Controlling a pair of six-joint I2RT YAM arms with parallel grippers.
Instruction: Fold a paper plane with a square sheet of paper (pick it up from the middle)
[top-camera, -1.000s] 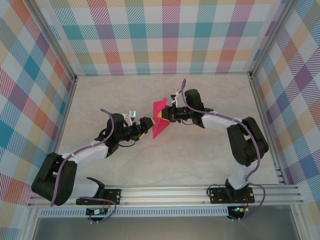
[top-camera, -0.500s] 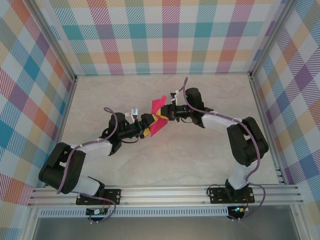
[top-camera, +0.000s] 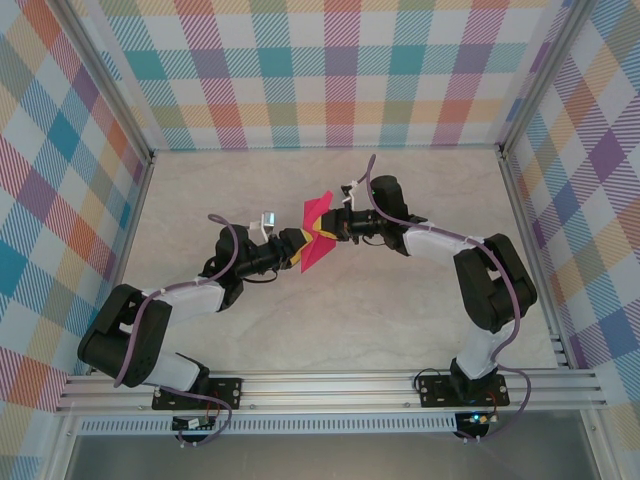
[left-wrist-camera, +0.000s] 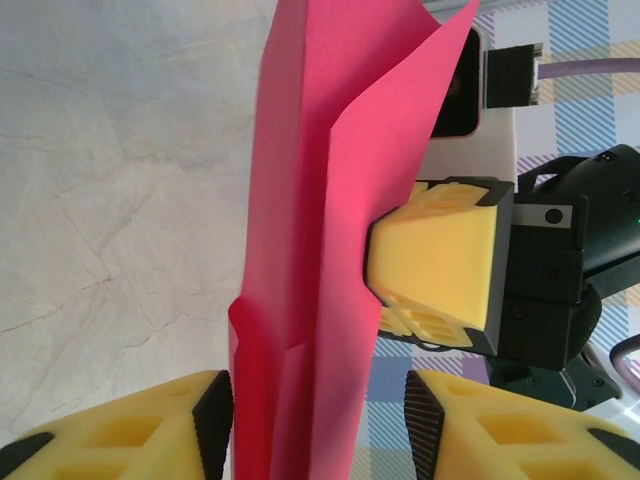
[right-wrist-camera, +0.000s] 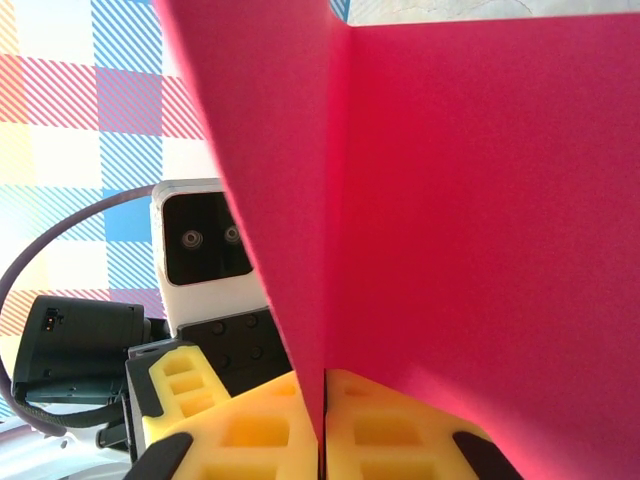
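1. Right gripper (top-camera: 333, 232): In the overhead view I see it just above the centre of the frame, reaching in from the right. In its own wrist view the two yellow fingers (right-wrist-camera: 250, 430) are pressed together at the bottom edge, with the paper (right-wrist-camera: 450, 250) clamped in the seam between them. It is fully closed on the paper.

2. Paper (top-camera: 320, 256): It is a pink, folded piece, held off the table (top-camera: 400, 320) between the two grippers. In the left wrist view it stands upright as a narrow strip (left-wrist-camera: 310, 200), with overlapping layers and a crease running down its length. One yellow finger (left-wrist-camera: 440, 260) of the right gripper presses against its right-hand side at mid-height.

3. Left gripper (top-camera: 297, 251): It meets the paper from the left of the overhead frame, opposite the right gripper. In its wrist view the two fingers (left-wrist-camera: 130, 430) sit at the bottom corners with the lower end of the paper between them. The left pad is at the paper's edge. The right pad stands apart from it, with checked wall (left-wrist-camera: 385, 420) showing in the gap. The jaws are partly open around the paper and I see no clamp on it.
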